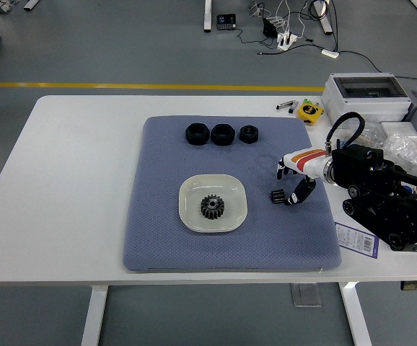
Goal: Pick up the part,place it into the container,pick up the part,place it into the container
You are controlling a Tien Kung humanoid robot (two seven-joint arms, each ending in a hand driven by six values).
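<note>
- Reaching in from the right, the right hand (293, 182) hung over the blue mat (158, 216), its fingers (300, 193) open, with a small black gear (278, 196) resting on the mat beside the thumb's tip.
- A larger black gear (211, 207) lay inside the white dish (190, 216), just left of the small gear.
- Three black nuts (221, 134) sat in a row near the mat's far edge.
- The mat lay on the white worktop (71, 180).

Right hand (292, 182), fingers open
</note>
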